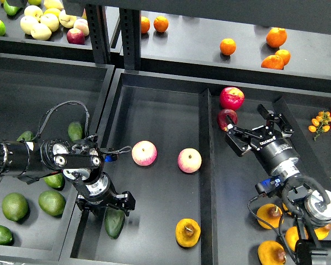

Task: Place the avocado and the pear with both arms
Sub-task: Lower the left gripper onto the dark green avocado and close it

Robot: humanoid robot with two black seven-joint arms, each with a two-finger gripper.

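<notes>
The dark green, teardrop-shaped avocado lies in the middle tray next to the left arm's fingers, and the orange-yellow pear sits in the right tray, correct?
Not quite: the head view shows the orange-yellow pear in the middle tray too, right of the dark green avocado by the left gripper.

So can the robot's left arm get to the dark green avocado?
Probably yes. The left end effector sits right over the avocado in the middle bin, with nothing between them. It does not grip the avocado yet, since the fingers are open.
</notes>
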